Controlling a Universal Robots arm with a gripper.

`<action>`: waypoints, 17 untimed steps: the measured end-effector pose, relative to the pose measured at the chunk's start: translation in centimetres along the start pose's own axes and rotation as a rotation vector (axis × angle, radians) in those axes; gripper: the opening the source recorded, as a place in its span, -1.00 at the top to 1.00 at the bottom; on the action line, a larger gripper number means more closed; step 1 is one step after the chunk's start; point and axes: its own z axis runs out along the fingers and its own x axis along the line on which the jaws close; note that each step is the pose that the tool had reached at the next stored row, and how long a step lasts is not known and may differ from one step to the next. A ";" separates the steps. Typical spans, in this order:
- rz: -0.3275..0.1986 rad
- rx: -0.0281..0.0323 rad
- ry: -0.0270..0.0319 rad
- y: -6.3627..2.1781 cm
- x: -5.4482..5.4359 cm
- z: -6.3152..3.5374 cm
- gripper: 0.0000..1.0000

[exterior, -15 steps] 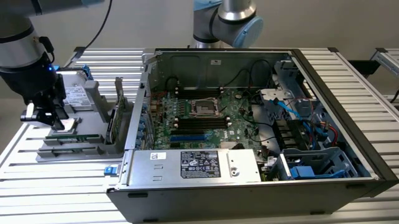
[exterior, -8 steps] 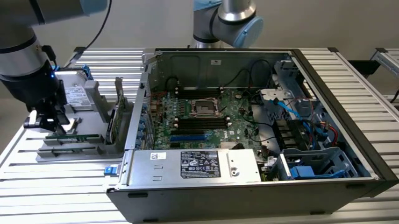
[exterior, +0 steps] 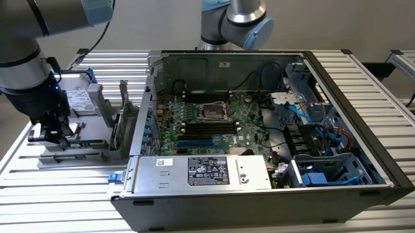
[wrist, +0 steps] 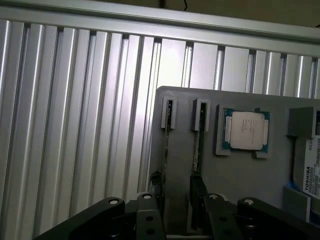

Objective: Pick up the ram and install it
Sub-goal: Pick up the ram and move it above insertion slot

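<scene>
And there was the ram (exterior: 85, 142), a thin green strip standing on edge in the gray holder tray (exterior: 71, 159) at the lower left of the exterior view, not yet lifted out. In the wrist view two slim sticks sat edge-up in parallel slots: a first stick (wrist: 166, 150) farther from the processor and a second stick (wrist: 199, 150) just beside it. Each had its far end tucked into a small gray bracket. Which of the two was the green strip, I could not tell.

The gripper (exterior: 57, 138) was right down at the ram's end toward the exterior view's left. Its fingers (wrist: 196, 186) were partly open, released, grasping nothing. The black tips sat roughly in line with the two sticks, and whether either tip touched one was not clear.

Moving outward, the square silver processor (wrist: 246, 131) lay in its own recess on the tray. The hard drive (exterior: 81, 99) in its blue frame sat on the tray's far side, above the gripper in the exterior view. The tray rested on the ribbed aluminium counter (exterior: 39, 194).

Across the centre and right of the exterior view stood the open computer case (exterior: 363, 97). Inside were the green motherboard (exterior: 224, 131), its processor socket (exterior: 213, 111) and rows of black memory slots (exterior: 206, 127). A silver power supply (exterior: 201, 170) ran along the front edge.
</scene>
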 end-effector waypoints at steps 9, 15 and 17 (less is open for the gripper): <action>-0.026 -0.0003 0.0021 -0.05 0.5 1.50 0.26; -0.046 -0.0008 0.0038 -0.10 0.8 2.58 0.26; -0.053 -0.0009 0.0044 -0.11 0.9 2.95 0.26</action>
